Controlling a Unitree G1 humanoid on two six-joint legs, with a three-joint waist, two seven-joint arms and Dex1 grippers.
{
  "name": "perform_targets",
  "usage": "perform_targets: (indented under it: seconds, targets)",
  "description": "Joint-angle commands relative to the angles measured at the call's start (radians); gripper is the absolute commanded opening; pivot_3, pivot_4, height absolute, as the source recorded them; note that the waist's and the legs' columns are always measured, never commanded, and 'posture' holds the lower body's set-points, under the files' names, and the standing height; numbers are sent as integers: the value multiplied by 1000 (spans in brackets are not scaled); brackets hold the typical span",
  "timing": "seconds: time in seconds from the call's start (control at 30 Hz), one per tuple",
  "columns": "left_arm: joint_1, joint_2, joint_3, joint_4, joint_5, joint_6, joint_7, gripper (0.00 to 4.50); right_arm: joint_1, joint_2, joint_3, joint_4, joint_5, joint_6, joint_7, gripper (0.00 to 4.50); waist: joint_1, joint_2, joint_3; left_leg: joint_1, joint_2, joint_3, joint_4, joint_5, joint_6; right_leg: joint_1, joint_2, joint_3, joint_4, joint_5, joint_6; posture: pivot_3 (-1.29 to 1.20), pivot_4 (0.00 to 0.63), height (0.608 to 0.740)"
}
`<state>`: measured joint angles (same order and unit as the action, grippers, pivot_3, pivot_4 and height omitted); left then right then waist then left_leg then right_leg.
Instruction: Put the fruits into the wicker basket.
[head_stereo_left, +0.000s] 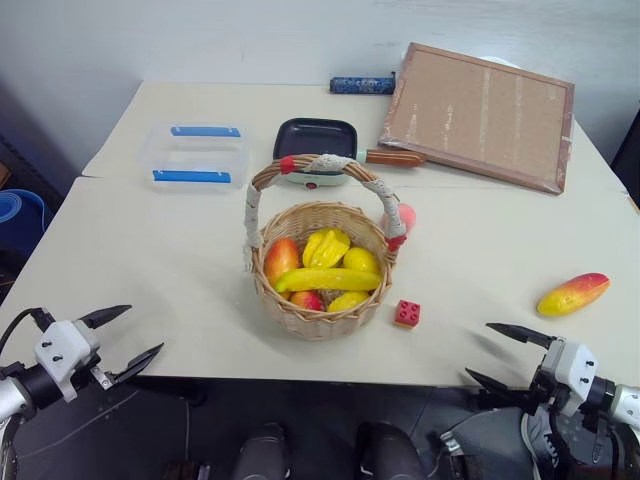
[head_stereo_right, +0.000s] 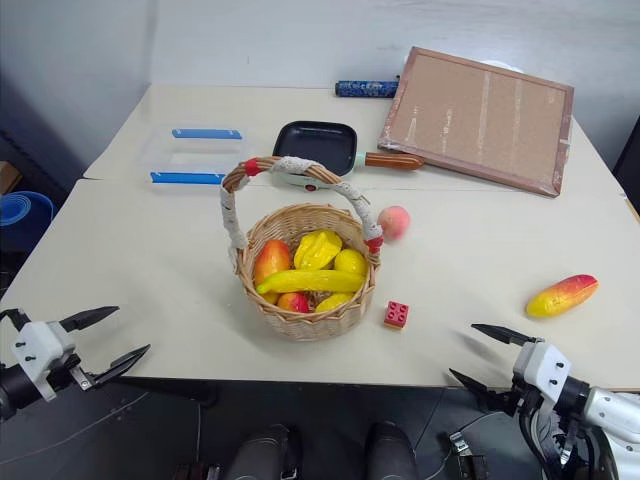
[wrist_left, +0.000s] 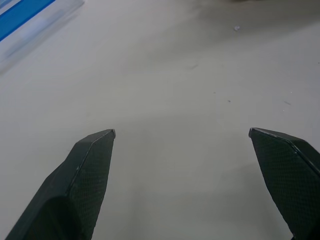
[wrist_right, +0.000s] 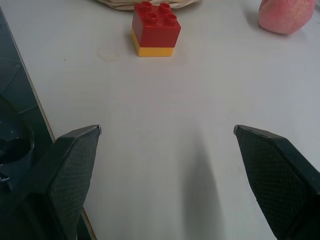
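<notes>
- The mango (head_stereo_left: 573, 294) lay on the pale surface (head_stereo_left: 180, 270) ahead of the right pincer (head_stereo_left: 500, 352), a little to its right and well clear of it.
- The peach (head_stereo_right: 393, 221) sat just behind the basket (head_stereo_left: 318, 268), at its right side, far from both pincers.
- Right pincer hovered over the near edge, pointing forward and inward, jaws spread wide, nothing held.
- Left pincer (head_stereo_left: 124, 338) mirrored it at the near left, also wide open and empty, well apart from the basket.
- The basket was round woven wicker with a tall cloth-wrapped handle, holding glossy yellow and red fruit.
- A studded red brick (wrist_right: 155, 29) on a yellow base stood just beside the basket.
</notes>
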<state>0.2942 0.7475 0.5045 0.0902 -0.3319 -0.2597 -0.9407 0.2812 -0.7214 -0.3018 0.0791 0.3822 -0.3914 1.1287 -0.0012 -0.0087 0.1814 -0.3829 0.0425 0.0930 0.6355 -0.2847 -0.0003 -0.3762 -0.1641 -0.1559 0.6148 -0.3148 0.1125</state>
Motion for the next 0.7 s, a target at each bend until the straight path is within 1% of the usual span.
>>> perform_targets:
  seconds: [0.03, 0.2, 0.4, 0.57, 0.7]
  targets:
    - [26, 21, 8, -29, -20, -3, -38, 4500, -1, -6, -1, -35, 25, 13, 9, 4441, -1, 0, 0, 0, 0, 0, 0, 0, 0, 0, 0, 0, 0, 0, 0, 0, 150, 740]
    - [6, 27, 30, -30, -59, 37, -43, 4500, -2, -6, -1, -43, 33, 37, 17, 4441, 0, 0, 0, 1, 1, 0, 0, -1, -1, 0, 0, 0, 2, 0, 0, 0, 150, 740]
    - [5, 47, 19, -49, -91, 89, -86, 4500, -8, -5, -7, -45, 31, 48, 20, 4441, 0, 0, 0, 3, 2, 0, 1, -2, -1, 0, 0, 0, 3, 0, 0, 0, 150, 740]
    - [4, 45, 23, -72, -118, 142, -109, 4500, -12, -7, -12, -36, 30, 46, 23, 4441, 0, 0, 0, 7, 3, 2, 1, -4, -1, 0, 0, 0, 6, 0, 0, 0, 150, 740]
    - [-4, 43, 20, -76, -120, 149, -119, 4500, -21, -7, -7, -35, 32, 57, 23, 4441, -1, 0, 0, 9, 4, 3, 1, -5, -1, 0, 0, 0, 6, 0, 0, 0, 150, 740]
